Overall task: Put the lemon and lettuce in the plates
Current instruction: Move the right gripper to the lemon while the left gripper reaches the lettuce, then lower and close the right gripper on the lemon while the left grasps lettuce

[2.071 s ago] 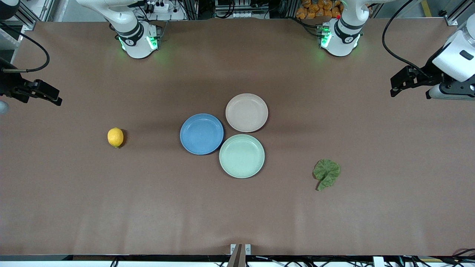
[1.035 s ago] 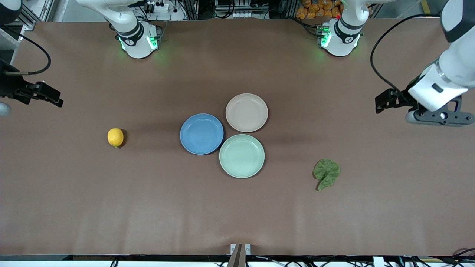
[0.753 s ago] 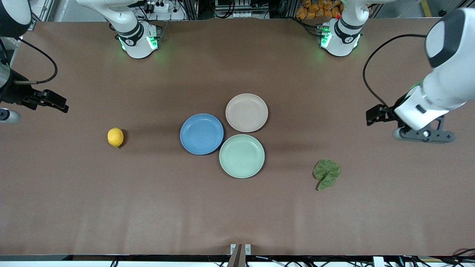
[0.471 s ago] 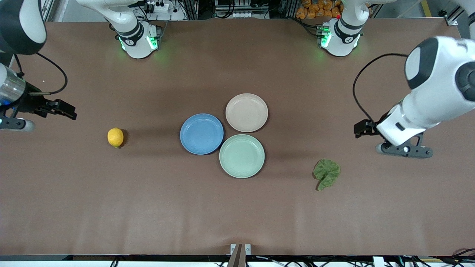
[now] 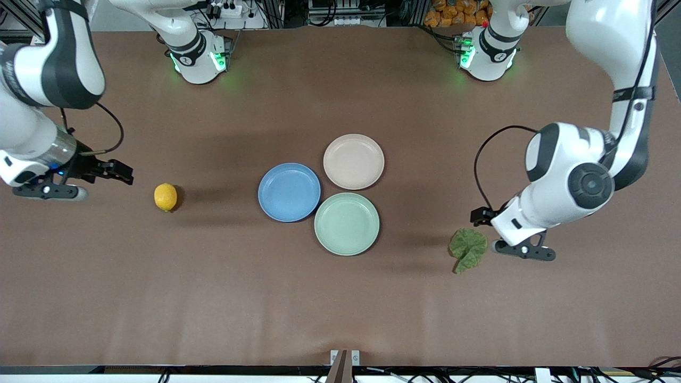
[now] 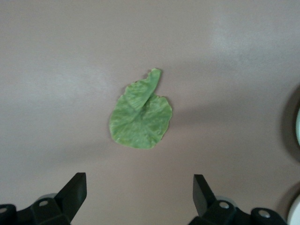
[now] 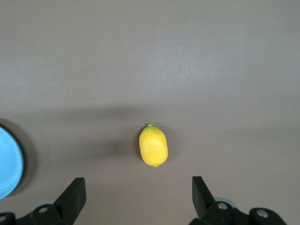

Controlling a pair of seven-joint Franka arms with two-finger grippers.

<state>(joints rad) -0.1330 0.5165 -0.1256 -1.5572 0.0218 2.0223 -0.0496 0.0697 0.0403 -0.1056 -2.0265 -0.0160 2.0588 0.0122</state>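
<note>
Yellow lemon (image 5: 165,197), green lettuce (image 5: 468,249) — blue plate (image 5: 289,192), beige-pink plate (image 5: 354,161), mint-green plate (image 5: 346,223).

The high front camera looks down across the whole brown table (image 5: 340,298), facing both arm bases along its top edge. The left wrist camera stares straight down, close, at the dull-green wrinkly lettuce leaf (image 6: 139,117), shared with the front view. The right wrist camera, likewise close, shares the small oval yellow lemon (image 7: 153,146).
</note>
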